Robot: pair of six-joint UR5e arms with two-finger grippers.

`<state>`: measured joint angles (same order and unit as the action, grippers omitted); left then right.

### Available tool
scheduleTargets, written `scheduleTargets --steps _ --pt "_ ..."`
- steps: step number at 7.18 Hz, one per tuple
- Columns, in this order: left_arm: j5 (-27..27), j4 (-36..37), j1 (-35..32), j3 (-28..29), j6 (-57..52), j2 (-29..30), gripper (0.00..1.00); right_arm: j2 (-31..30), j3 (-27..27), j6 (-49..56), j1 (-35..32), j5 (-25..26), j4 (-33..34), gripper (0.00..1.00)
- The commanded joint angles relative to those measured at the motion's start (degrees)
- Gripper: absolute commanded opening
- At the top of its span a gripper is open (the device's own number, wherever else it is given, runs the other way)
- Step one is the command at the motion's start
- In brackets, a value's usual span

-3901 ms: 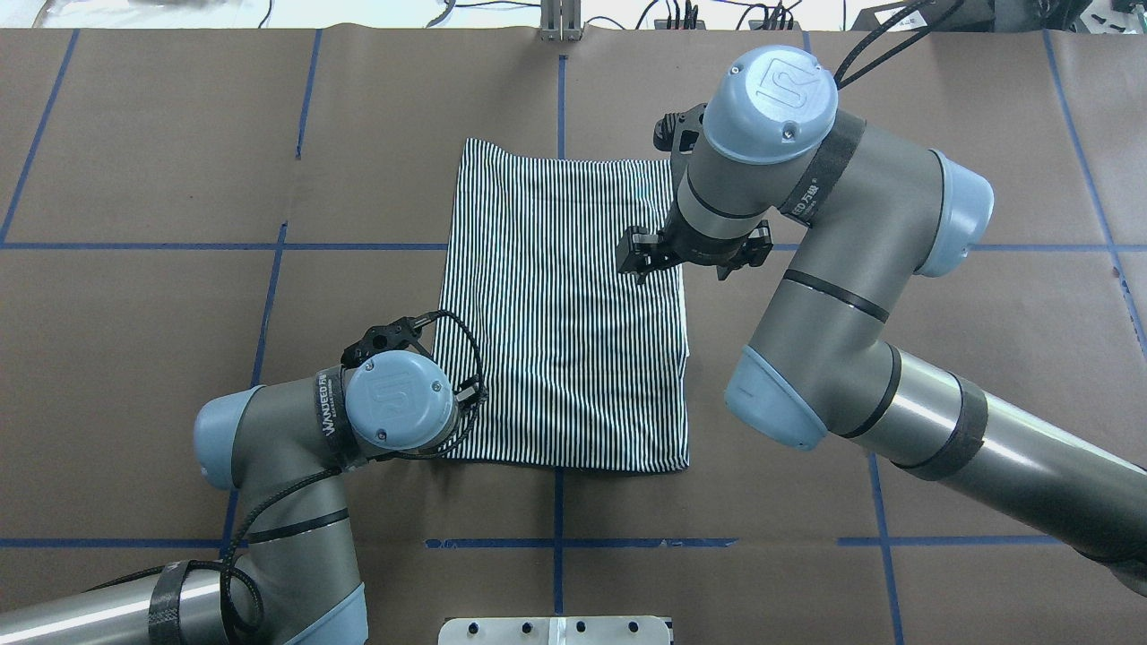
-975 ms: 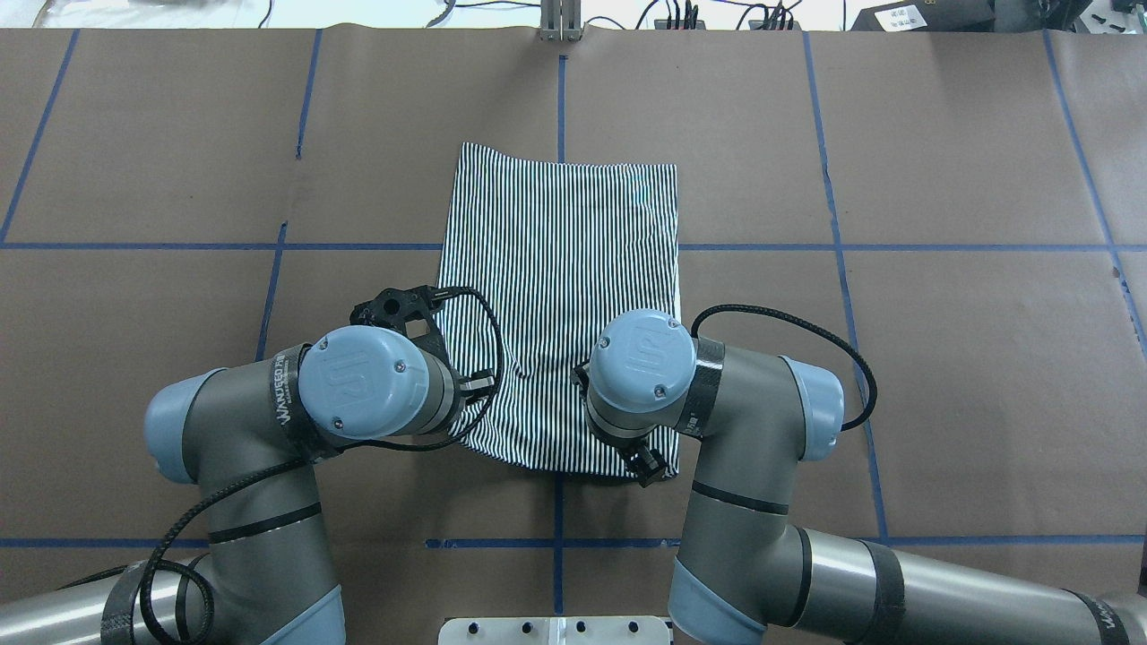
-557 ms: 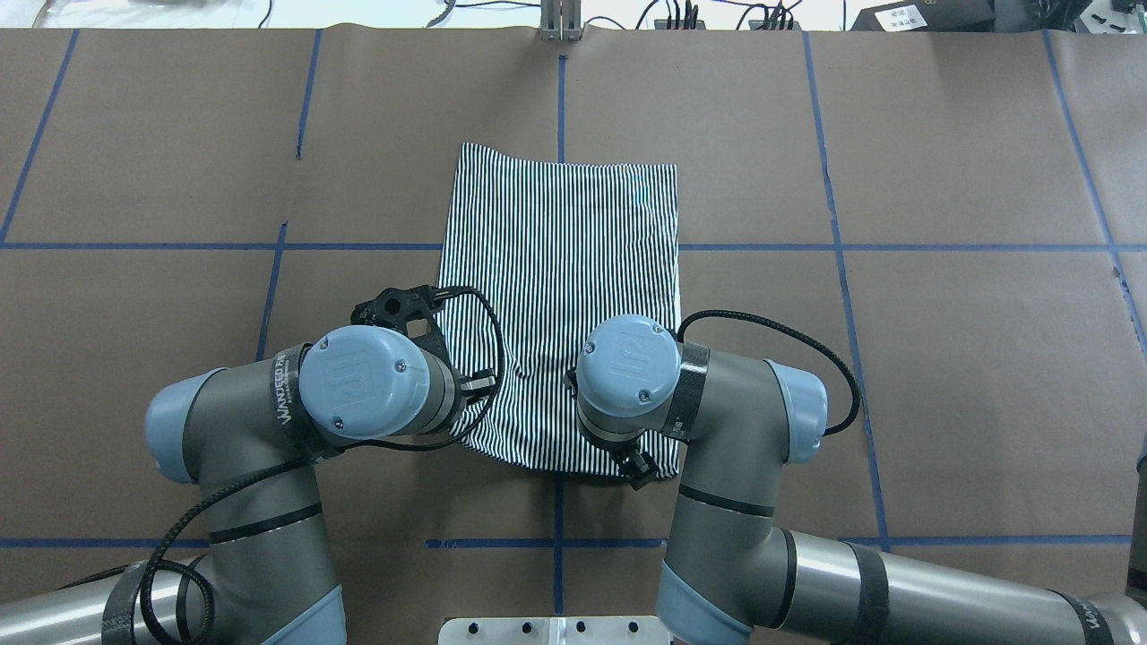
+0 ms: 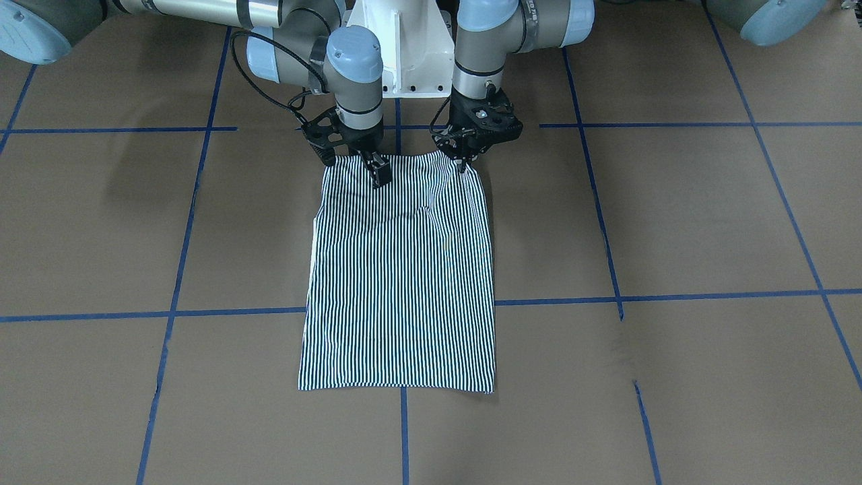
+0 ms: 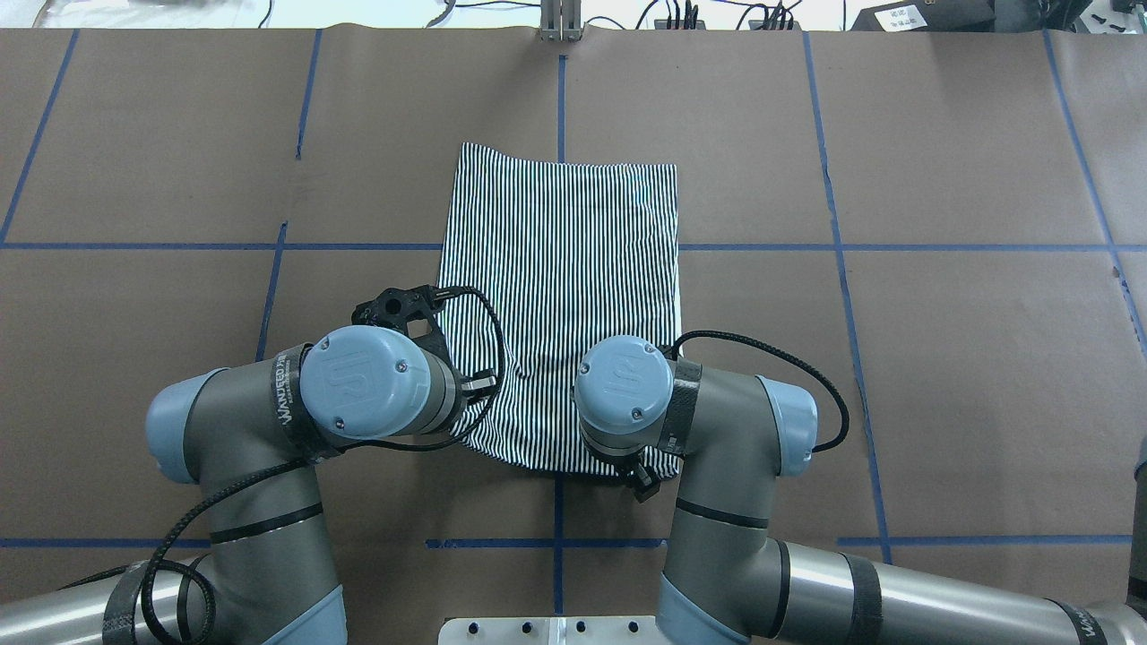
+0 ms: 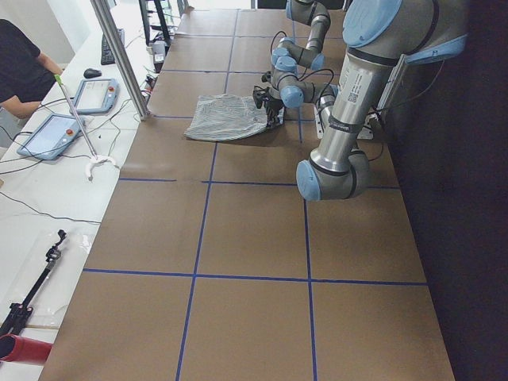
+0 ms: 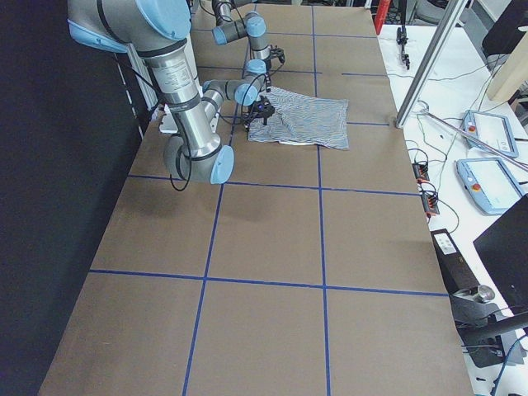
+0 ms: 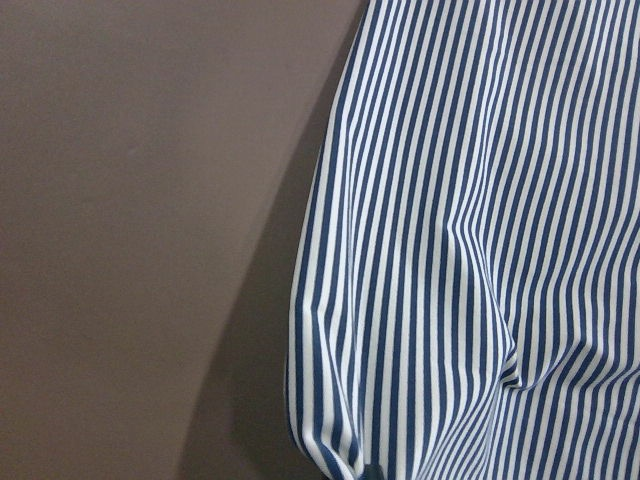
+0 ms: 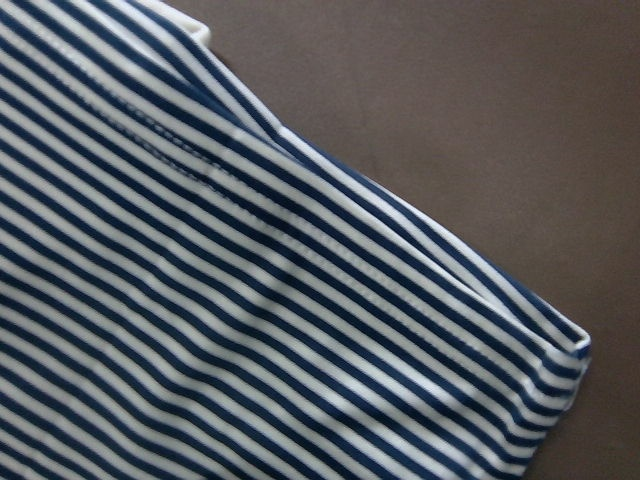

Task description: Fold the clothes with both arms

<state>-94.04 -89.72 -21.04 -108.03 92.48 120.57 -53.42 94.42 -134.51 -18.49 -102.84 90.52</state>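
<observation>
The striped shirt (image 4: 401,283) lies folded into a long rectangle on the brown table, also in the overhead view (image 5: 560,296); collar and placket are hidden. My left gripper (image 4: 463,164) is shut on the shirt's near corner on my left, which is lifted and pulled inward. The left wrist view shows the cloth (image 8: 470,250) bunching toward the grip. My right gripper (image 4: 378,174) is low over the near edge, inward of the other corner, jaws apart, one finger touching the cloth. The right wrist view shows that hemmed corner (image 9: 250,300) lying flat. In the overhead view both grippers are mostly hidden under the wrists.
Blue tape lines cross the brown table cover (image 5: 941,358). The white pedestal base (image 4: 404,54) stands just behind the grippers. A metal post (image 6: 119,55), tablets (image 6: 95,95) and a seated person (image 6: 20,71) are beyond the table's far edge.
The right arm came from the shirt's far right edge to its near edge, then shifted slightly left and toward the robot. The left arm rose earlier, lifting its corner inward, then held still.
</observation>
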Motion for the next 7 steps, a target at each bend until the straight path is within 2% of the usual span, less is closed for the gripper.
scheduleTargets --steps 1,3,4,7 --pt "0.0 -0.19 -0.06 0.01 -0.02 -0.07 0.0 0.07 -0.11 -0.57 -0.05 0.09 0.1 0.97" --pt "0.0 -0.19 -0.06 0.01 -0.02 0.01 0.0 0.24 -0.03 -1.37 -0.4 0.09 0.53 0.03" --pt "0.0 -0.19 -0.06 0.01 0.06 0.01 0.0 0.33 -0.03 -1.2 -0.4 0.01 0.62 0.0" --pt "0.0 -0.28 -0.06 0.01 0.07 0.01 0.0 0.59 0.32 -1.46 -0.4 0.09 1.15 0.0"
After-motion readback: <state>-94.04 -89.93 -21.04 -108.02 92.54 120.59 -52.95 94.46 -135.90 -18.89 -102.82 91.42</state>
